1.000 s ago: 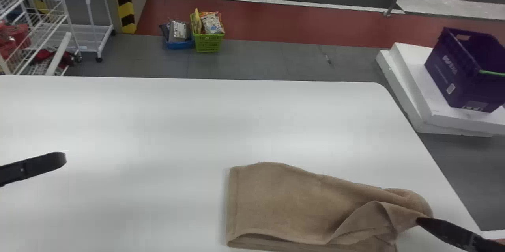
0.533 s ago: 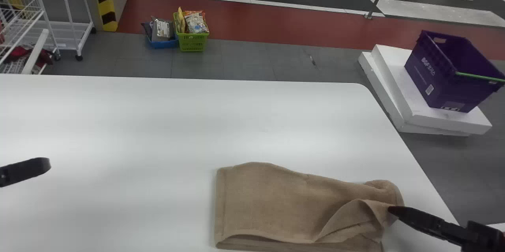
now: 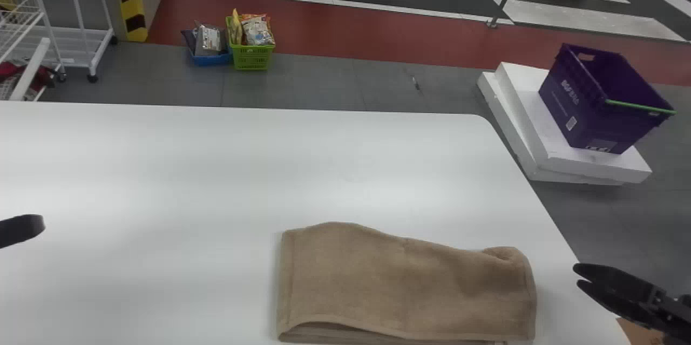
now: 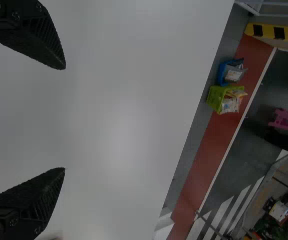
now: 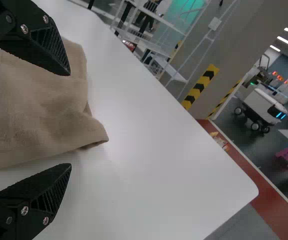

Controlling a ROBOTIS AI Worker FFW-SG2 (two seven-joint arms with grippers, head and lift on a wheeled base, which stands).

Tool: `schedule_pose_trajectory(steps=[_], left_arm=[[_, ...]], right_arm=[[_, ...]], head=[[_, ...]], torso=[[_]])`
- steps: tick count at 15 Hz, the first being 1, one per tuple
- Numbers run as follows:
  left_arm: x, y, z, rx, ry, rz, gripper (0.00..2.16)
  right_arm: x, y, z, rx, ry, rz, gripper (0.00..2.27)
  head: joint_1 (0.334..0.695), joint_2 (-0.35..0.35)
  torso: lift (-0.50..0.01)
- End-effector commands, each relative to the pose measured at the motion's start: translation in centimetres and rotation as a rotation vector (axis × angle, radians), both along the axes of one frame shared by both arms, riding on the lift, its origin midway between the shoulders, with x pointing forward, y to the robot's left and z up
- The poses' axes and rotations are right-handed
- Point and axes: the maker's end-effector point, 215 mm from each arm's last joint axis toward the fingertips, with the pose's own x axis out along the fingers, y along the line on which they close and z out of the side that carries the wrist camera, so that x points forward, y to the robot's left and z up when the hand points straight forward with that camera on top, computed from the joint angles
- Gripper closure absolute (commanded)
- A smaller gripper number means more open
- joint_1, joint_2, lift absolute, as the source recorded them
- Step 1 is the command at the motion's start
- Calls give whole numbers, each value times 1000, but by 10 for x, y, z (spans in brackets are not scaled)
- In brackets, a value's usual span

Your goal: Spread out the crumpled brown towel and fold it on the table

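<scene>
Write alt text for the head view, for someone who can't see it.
A brown towel lies folded on a white table, its far right corner slightly bunched. The right claw is open beside it at the table's right edge; the left claw is at the picture's left edge. Beyond stands a purple crate.

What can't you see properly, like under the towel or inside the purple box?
Under the brown towel: its top layers hide it, head view.
Inside bottom of the purple box: its walls hide it, head view.
Brown thing past the table: cut off by the bottom edge, head view.
Writing on the packets in the green basket: too small, head view.
</scene>
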Motion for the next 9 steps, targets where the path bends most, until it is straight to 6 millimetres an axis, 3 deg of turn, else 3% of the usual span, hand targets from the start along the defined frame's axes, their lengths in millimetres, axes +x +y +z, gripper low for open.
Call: schedule_pose_trajectory(steps=[1, 5, 9], left_arm=[[0, -6, -1, -2, 5, -11, 90], [-1, -8, -2, -4, 6, -16, 90], [-10, -19, -1, -34, 1, -47, 90]], right_arm=[[17, 21, 0, 0, -58, 40, 188], [53, 40, -2, -165, -191, 123, 184], [60, 23, -3, -261, -181, 115, 184]], head=[[695, -273], [695, -231], [695, -219]], torso=[[-127], [-127], [-127]])
